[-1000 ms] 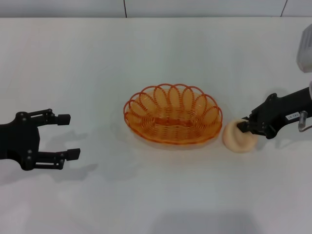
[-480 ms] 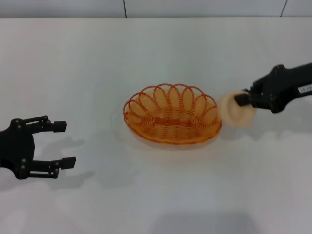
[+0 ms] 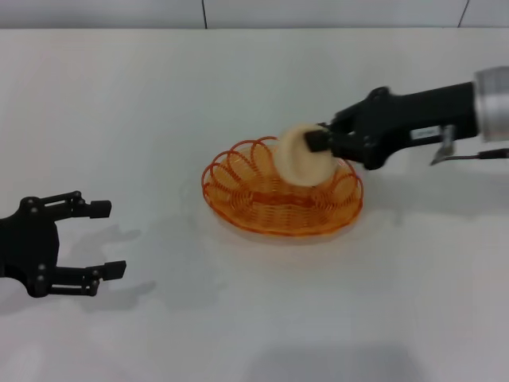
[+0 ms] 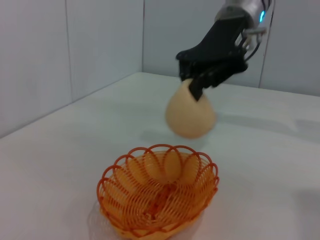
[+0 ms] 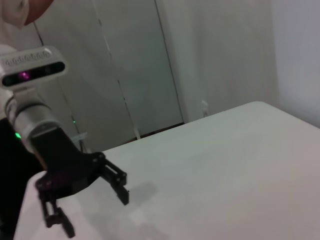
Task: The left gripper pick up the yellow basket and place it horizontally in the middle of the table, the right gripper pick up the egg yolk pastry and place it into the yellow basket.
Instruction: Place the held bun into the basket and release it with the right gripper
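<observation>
The yellow basket [image 3: 281,191] lies lengthwise in the middle of the white table [image 3: 159,111]; it also shows in the left wrist view [image 4: 158,192]. My right gripper [image 3: 318,142] is shut on the egg yolk pastry [image 3: 302,157] and holds it in the air above the basket's right half. The left wrist view shows the pastry [image 4: 190,112] hanging from that gripper [image 4: 200,86] above the basket. My left gripper [image 3: 99,239] is open and empty at the table's left side, well away from the basket. It also shows in the right wrist view [image 5: 90,200].
The table's far edge meets a pale wall [image 3: 238,12]. Bare tabletop lies all around the basket. The robot's left wrist camera [image 5: 32,67] shows in the right wrist view.
My right gripper has lifted the pastry from the table right of the basket and carried it left, over the basket. My left gripper drew back slightly toward me.
</observation>
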